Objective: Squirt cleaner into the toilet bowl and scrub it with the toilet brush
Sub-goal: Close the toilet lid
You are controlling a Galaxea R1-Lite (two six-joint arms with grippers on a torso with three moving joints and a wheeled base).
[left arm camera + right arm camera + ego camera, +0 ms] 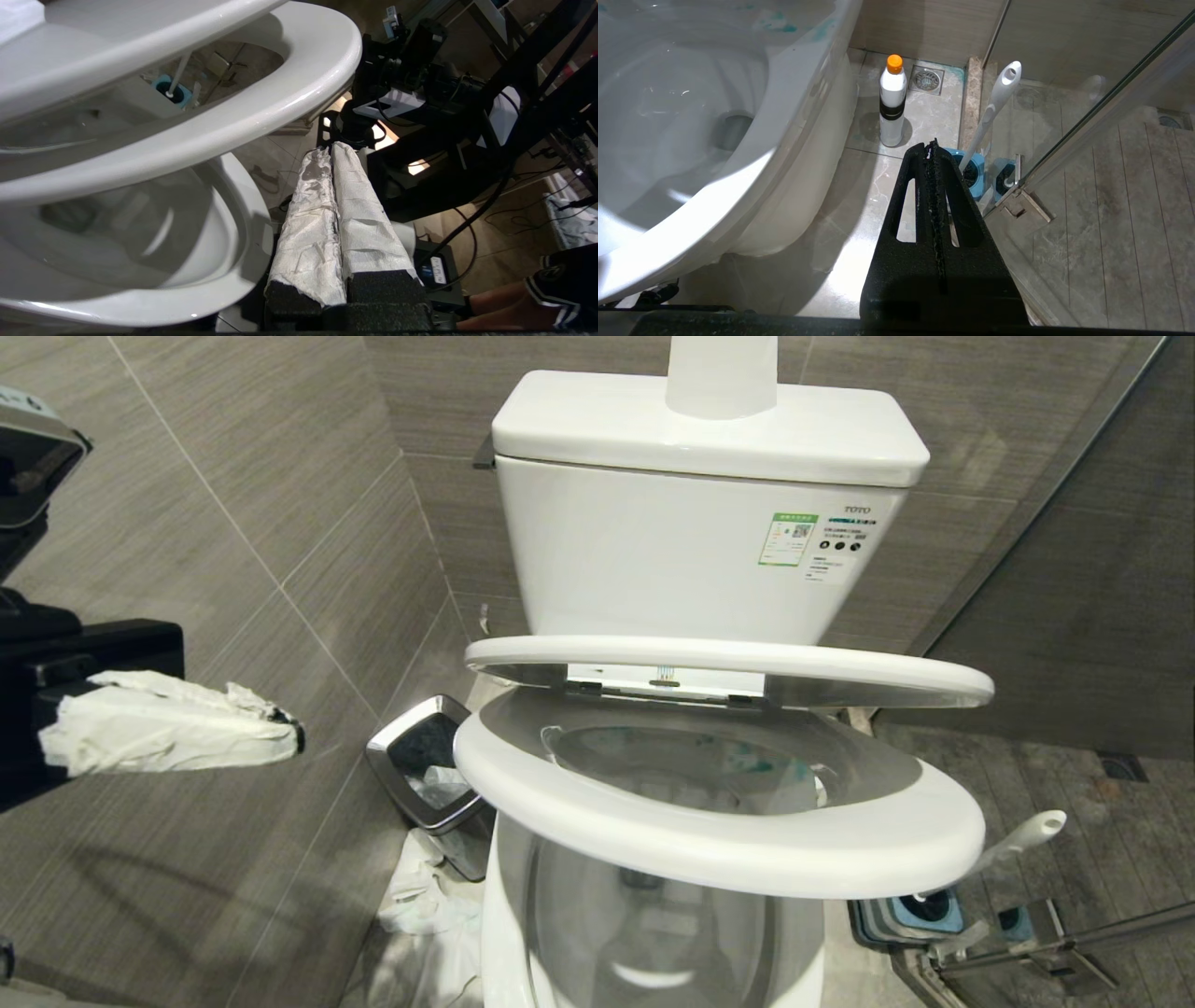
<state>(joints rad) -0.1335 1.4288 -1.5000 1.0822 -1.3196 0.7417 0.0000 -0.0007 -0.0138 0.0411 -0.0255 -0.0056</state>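
White ceramic fills the head view: the toilet bowl [653,933] with its seat [709,840] half raised, and the left gripper [289,733], wrapped in white paper, pressed together and empty at the left. Only the right wrist view shows the cleaner [893,100] standing on the floor beside the toilet brush [994,105], and the right gripper [932,145] closed, empty.

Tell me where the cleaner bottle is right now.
The cleaner stands upright on the floor in the right wrist view, between the toilet bowl and the toilet brush, near the floor drain.
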